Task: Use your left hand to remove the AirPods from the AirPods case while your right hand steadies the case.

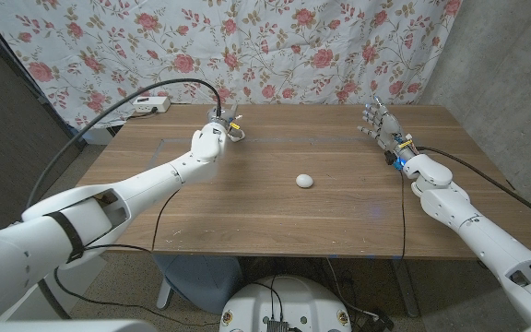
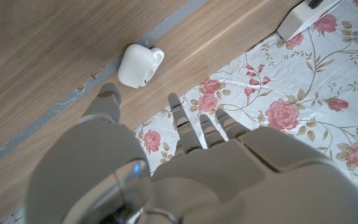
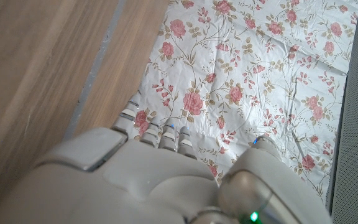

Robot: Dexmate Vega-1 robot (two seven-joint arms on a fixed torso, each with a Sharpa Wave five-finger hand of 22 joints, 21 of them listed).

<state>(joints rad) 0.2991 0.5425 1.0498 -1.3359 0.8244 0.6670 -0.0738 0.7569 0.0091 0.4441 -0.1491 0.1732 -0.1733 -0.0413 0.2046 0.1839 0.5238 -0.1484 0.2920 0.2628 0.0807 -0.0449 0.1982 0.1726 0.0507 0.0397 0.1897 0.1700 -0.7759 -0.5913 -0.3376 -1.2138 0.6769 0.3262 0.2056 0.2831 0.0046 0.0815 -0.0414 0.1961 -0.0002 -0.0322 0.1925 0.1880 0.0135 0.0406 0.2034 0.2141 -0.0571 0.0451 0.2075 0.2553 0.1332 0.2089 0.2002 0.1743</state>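
You are at the very start: neither hand has reached the AirPods case, which sits on the counter's grey tape line beside your left hand, well apart from your right hand. In the left wrist view the case shows in the upper part of the frame with its lid tipped open; whether the AirPods are inside I cannot tell. Your left hand is in the upper middle-left of the head view near the counter's far edge, fingers spread and holding nothing. Your right hand stands upright in the upper right of that frame, also splayed wide and holding nothing. I judge the next move is to bring your right hand across toward your left hand and close it around the case body to pin it, before your left hand moves in to pick at the small earbuds.
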